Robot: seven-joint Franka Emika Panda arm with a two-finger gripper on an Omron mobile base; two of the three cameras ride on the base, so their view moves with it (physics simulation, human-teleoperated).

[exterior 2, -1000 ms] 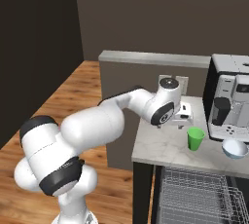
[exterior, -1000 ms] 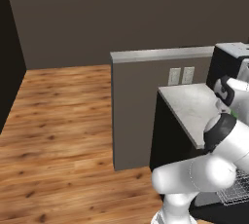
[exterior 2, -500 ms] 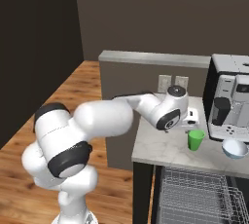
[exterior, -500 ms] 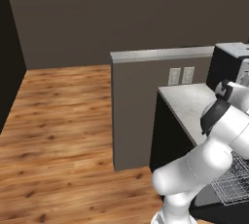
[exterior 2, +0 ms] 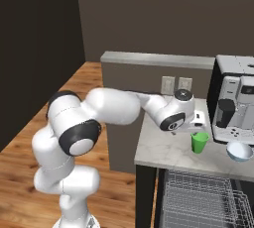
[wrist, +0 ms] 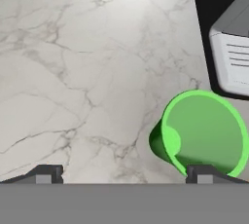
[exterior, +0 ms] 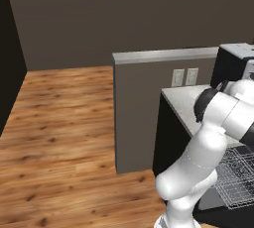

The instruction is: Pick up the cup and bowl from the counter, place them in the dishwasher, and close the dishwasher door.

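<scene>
Gripper [wrist: 121,174] jaws spread wide, cup [wrist: 202,133] upright under right fingertip [wrist: 204,173], bare counter [wrist: 87,72] leftward, coffee machine [wrist: 231,52] just beyond cup.

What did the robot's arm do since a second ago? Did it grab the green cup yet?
The arm swung toward the coffee machine and brought its hand over the cup. In the hand view the cup sits off to one side, by one fingertip, not between the two. Nothing is grabbed. The cup, the bowl and the open dishwasher stayed where they were.
</scene>
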